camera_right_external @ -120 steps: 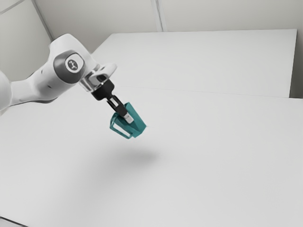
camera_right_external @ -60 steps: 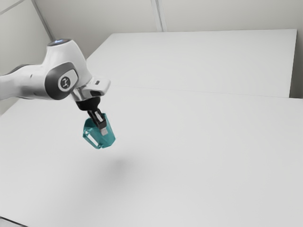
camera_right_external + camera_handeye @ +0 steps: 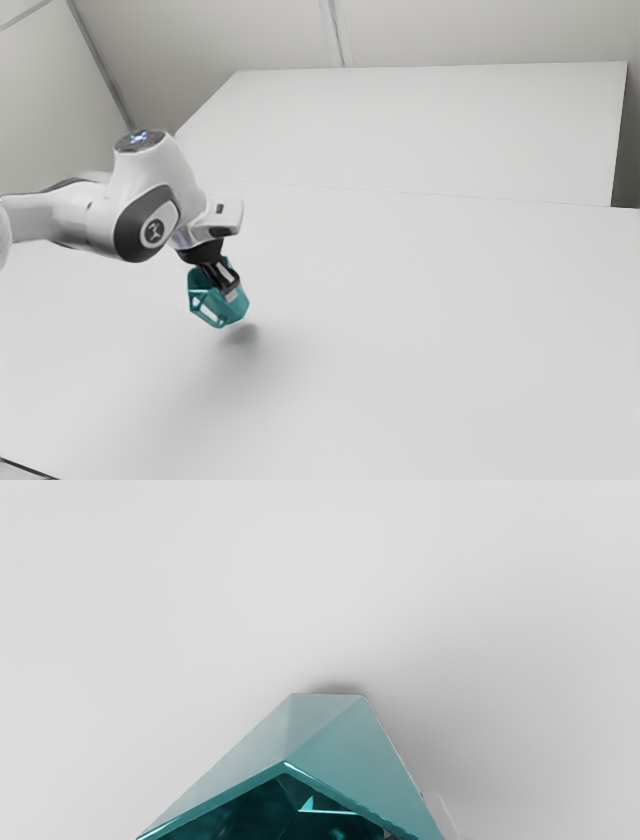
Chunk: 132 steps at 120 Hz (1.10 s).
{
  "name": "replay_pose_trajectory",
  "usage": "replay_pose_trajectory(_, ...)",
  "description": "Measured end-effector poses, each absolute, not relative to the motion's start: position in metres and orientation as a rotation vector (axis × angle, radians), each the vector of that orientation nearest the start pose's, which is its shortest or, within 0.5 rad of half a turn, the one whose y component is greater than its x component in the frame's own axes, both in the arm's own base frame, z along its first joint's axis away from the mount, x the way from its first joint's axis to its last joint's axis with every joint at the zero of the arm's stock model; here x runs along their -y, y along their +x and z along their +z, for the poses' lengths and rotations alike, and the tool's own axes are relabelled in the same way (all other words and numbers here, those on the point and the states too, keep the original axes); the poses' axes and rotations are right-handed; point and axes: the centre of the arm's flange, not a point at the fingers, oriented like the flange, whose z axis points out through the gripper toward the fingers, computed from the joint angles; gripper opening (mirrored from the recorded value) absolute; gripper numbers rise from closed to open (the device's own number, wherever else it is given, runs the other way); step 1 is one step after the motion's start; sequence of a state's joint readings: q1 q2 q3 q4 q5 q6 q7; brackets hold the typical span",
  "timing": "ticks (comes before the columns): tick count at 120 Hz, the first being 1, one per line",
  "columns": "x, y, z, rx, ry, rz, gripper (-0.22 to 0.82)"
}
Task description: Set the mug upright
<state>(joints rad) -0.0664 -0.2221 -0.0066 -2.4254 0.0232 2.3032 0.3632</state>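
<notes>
In the exterior view my gripper [image 3: 231,291] points down at a slant and is shut on the faceted teal mug [image 3: 226,308], which hangs a little above the table. The mug leans, its handle toward the exterior view's left and its base low. In the wrist view the mug [image 3: 345,740] has its open rim toward the hand, with the dark inside showing. Beside its wall is a pale fingertip [image 3: 442,815]; the other finger is hidden behind the mug.
A wide white table [image 3: 430,320] lies under the arm. Behind it stands a pale panel or surface [image 3: 430,130]. A dark edge line crosses the exterior view's lower left corner.
My hand has carried the mug down toward the table and, overall, toward the exterior view's left. The mug has turned closer to upright, and its shadow now lies nearer to it.
</notes>
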Motion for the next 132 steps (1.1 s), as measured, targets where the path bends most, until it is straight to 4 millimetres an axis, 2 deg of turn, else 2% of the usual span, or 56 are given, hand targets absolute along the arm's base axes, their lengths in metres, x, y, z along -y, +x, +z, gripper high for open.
replay_pose_trajectory(63,0.036,0.469,0.359,-0.547,-3.067,-0.111,-0.18)
replay_pose_trajectory(97,0.036,0.470,0.350,-0.499,-3.083,-0.090,-0.18)
replay_pose_trajectory(119,0.038,0.470,0.352,-0.480,-3.092,-0.098,-0.09)
replay_pose_trajectory(132,0.038,0.470,0.356,-0.470,-3.099,-0.112,0.05)
